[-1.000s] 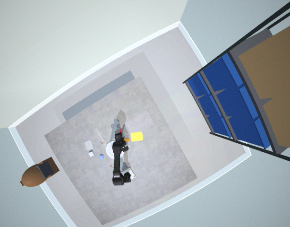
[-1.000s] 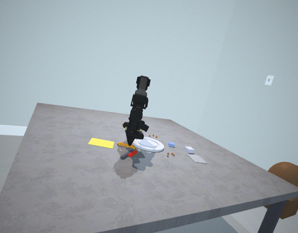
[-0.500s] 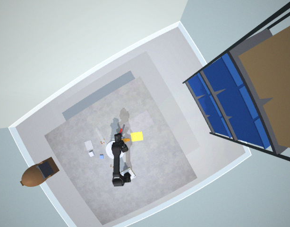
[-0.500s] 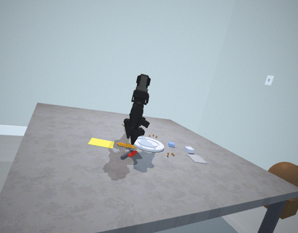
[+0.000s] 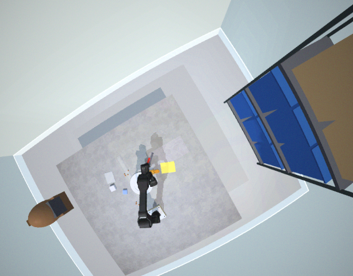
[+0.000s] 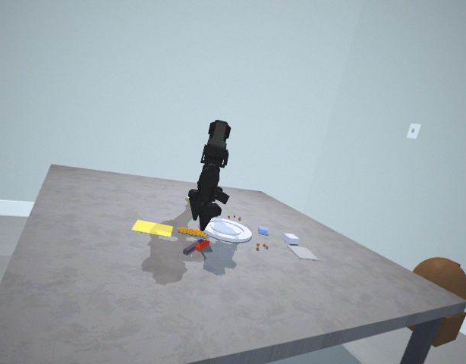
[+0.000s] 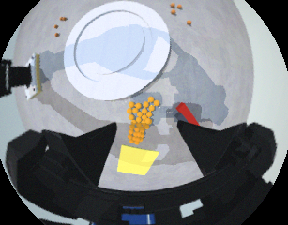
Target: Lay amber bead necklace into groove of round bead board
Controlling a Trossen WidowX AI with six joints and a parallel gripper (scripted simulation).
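The amber bead necklace (image 5: 154, 171) (image 6: 192, 232) (image 7: 138, 127) lies bunched in a narrow strip on the table, outside the board, between the board and the yellow sheet. The round white bead board (image 5: 133, 187) (image 6: 240, 237) (image 7: 158, 30) lies flat beside it; no amber beads show in its ring groove, though the arm hides part of it in the top view. My gripper (image 6: 199, 224) (image 7: 147, 124) is wide open and empty. It hangs above the table by the board's edge, with the necklace showing between the fingertips in the wrist view.
A yellow sheet (image 5: 168, 167) (image 6: 152, 228) (image 7: 136, 160) and a red-and-dark stick (image 6: 202, 245) (image 7: 188, 113) lie near the necklace. Beyond the board are a blue cube (image 5: 125, 191) (image 6: 262, 230), a white cube (image 5: 112, 187) (image 6: 291, 239), a grey tile (image 5: 109, 177) (image 6: 303, 252) and several small orange beads.
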